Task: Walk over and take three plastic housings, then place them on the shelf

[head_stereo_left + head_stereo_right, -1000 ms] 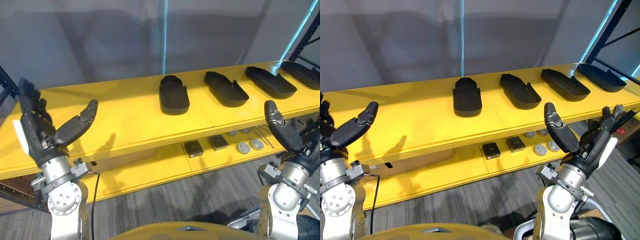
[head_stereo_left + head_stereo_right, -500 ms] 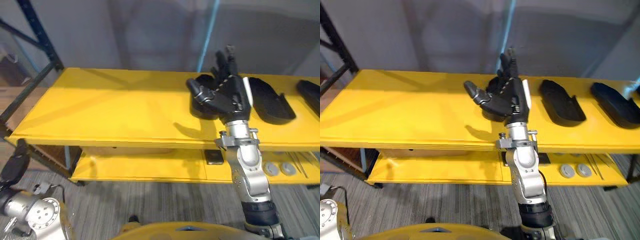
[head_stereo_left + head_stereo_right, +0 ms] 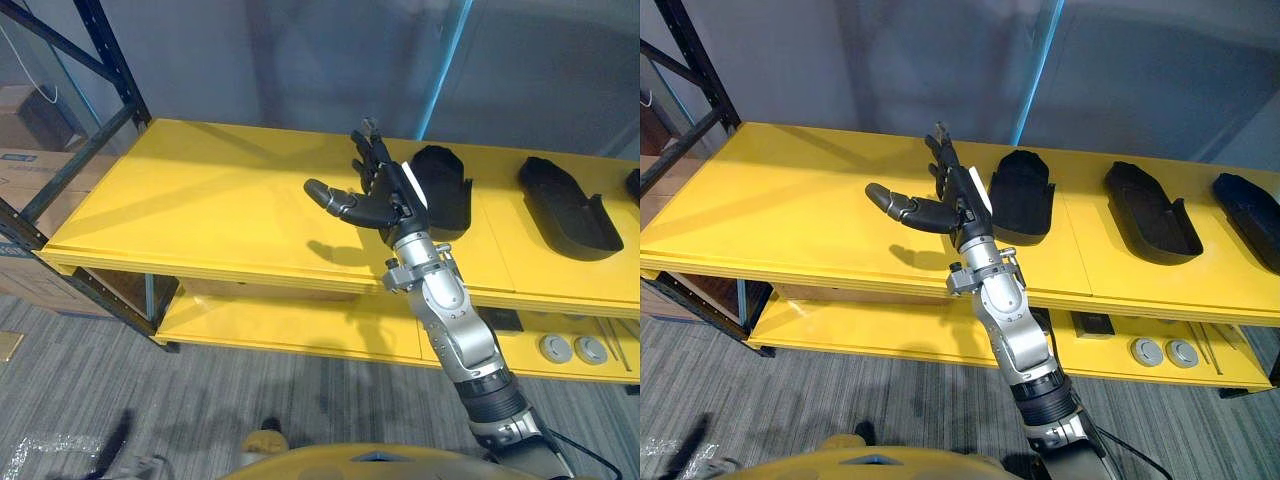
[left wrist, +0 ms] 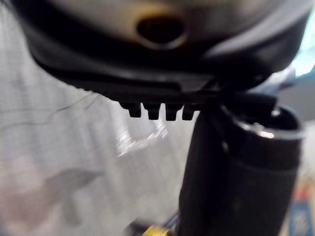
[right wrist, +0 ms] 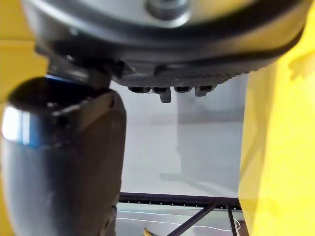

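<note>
On the yellow shelf (image 3: 790,200), top board: three black plastic housings in a row, hollow side up and well apart from one another, the first (image 3: 1020,195), the second (image 3: 1152,225) and the third (image 3: 1250,215) at the view's edge. Over the same board: right hand (image 3: 952,208), fully open, fingers straight and thumb stretched out sideways, holding nothing; it hangs just beside the first housing, on the side away from the others, its shadow on the board below. In the left wrist view: left hand (image 4: 236,167), thumb extended, fingers uncurled, nothing in it. On the lower shelf board: a small black square part (image 3: 1095,322) and two round grey discs (image 3: 1145,350).
</note>
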Motion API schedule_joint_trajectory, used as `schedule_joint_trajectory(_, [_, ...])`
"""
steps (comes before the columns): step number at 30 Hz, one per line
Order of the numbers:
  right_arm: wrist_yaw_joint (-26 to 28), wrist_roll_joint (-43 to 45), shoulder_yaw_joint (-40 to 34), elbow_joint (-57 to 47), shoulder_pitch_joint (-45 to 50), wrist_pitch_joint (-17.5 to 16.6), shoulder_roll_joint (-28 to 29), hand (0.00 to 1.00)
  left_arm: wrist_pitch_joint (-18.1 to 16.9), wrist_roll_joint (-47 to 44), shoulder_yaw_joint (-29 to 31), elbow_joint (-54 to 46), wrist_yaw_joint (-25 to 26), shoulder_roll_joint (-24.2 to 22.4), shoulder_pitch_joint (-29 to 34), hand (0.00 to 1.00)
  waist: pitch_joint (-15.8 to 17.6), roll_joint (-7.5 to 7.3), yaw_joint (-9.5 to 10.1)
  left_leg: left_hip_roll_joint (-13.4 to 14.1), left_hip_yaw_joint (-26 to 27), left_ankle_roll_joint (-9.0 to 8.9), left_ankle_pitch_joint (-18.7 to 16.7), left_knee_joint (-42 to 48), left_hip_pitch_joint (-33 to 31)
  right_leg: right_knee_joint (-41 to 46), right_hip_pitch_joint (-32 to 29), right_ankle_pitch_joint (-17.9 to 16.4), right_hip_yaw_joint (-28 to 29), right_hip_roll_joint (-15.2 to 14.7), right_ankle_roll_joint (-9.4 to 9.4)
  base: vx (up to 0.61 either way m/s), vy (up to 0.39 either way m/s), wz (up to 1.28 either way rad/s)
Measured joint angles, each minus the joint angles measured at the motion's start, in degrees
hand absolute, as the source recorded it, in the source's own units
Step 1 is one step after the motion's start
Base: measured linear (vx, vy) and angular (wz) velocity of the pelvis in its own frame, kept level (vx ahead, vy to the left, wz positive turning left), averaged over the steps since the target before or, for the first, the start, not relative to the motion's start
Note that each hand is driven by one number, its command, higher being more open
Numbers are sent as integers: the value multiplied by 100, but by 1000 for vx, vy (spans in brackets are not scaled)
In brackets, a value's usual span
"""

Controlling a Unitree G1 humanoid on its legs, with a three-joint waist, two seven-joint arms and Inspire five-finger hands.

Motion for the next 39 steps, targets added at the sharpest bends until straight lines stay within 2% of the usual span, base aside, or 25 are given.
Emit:
schedule_joint_trajectory(1, [21,24,33,27,-3,0,59,100,174,-146,-127,150,-278,-17,-4,100,8,12,-1,4,38,3,-33,36,-4,7,-26,-1,46,-4,-1,-9,34,-29])
schedule_joint_trajectory(2, [85,95,233,84,-7,2,221,100,486,-431,-405,461,-792,-162,-12,100,26,28,-138,28,80,-9,-145,232,-115,9,-91,15,121,-12,18,-1,30,-26])
schedule_joint_trajectory(4, [104,140,435,117,-9,11,252,100,567,-570,-603,617,-948,-231,-95,100,40,45,-200,38,115,-35,-176,303,-172,17,-158,41,188,-14,52,17,22,-19])
schedule_joint_trajectory(6, [123,135,825,357,-40,26,273,100,568,-832,-812,723,-1144,-202,-196,100,90,122,-281,59,112,-21,-169,388,-198,27,-193,60,240,-11,83,30,-1,-16])
schedule_joint_trajectory(8, [113,132,1000,522,-142,29,274,100,519,-1188,-1015,733,-1316,-154,-236,100,164,215,-275,63,27,-15,-188,393,-213,60,-265,60,322,-2,83,15,-9,-12])
schedule_joint_trajectory(10, [60,118,1014,561,-161,29,288,100,426,-1745,-1390,744,-1596,-160,-391,100,333,420,-272,44,-7,17,-178,398,-347,94,-407,79,332,-16,107,-7,5,2])
schedule_joint_trajectory(11, [57,114,1030,600,-161,31,297,100,365,-1777,-1515,739,-1673,-170,-394,100,380,474,-279,40,-10,26,-171,393,-366,97,-421,86,332,-18,117,0,0,0])
schedule_joint_trajectory(18, [30,-379,1108,635,-159,85,366,100,116,-1924,-1991,715,-1631,-142,-388,100,514,561,-280,65,-177,35,-165,363,-361,130,-497,74,441,4,103,28,-13,-8])
schedule_joint_trajectory(20, [-158,-555,1129,635,-149,85,458,100,38,-1918,-2085,710,-1593,-142,-387,100,534,596,-280,85,-159,35,-164,324,-350,206,-542,54,484,14,82,-13,-1,-9])
schedule_joint_trajectory(31, [-913,-799,1212,634,184,67,629,100,-89,-1874,-2020,398,-1484,-307,-274,100,536,615,-250,95,-21,45,-128,192,-263,750,-862,-188,617,-94,87,-33,1,-5])
schedule_joint_trajectory(39, [-1084,-1011,818,602,364,67,634,100,-117,-1874,-2019,265,-1542,-410,-285,100,511,652,-284,26,-24,65,-107,155,-265,810,-913,-217,623,-163,121,0,0,0])
